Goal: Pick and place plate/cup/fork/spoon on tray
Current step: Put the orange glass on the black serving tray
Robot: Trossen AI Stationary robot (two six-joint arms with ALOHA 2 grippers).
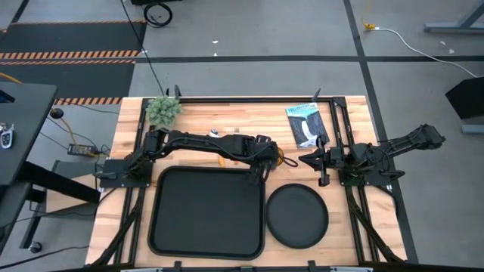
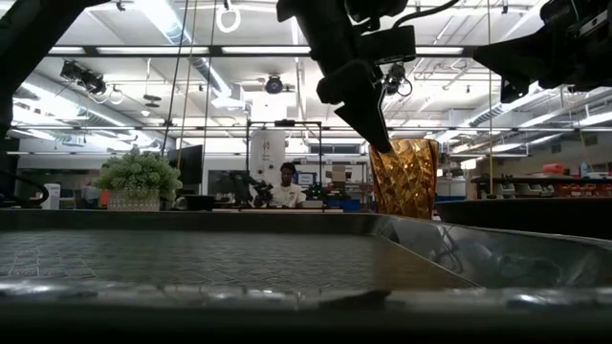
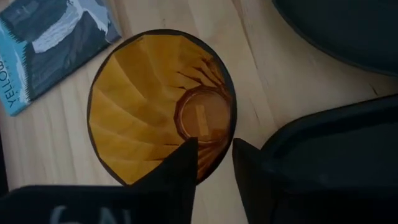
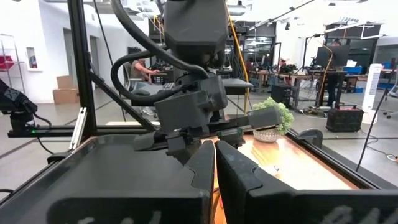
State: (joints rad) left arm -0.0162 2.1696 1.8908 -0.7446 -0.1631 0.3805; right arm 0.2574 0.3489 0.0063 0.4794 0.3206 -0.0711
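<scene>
High view: you have the left end effector [image 1: 266, 161] reached across the bench [image 1: 197, 121] to the tray's [image 1: 206, 211] far right corner, over the cup [image 1: 286, 160], which shows only as an orange sliver beside it. The tray holds nothing. The plate [image 1: 297, 215] lies on the bench just right of the tray, also bare. The right end effector [image 1: 308, 160] waits near the booklet [image 1: 305, 125].

Low view: the cup [image 2: 404, 178] stands upright, mouth up, with a left finger [image 2: 368, 117] angling down at its rim.

Left wrist view: you look straight down into the cup [image 3: 158, 106]; one finger [image 3: 180, 163] sits inside the mouth, the other outside the wall, spread slightly around it.

Right wrist view: the right fingers [image 4: 208, 165] are pressed together, gripping nothing.
</scene>
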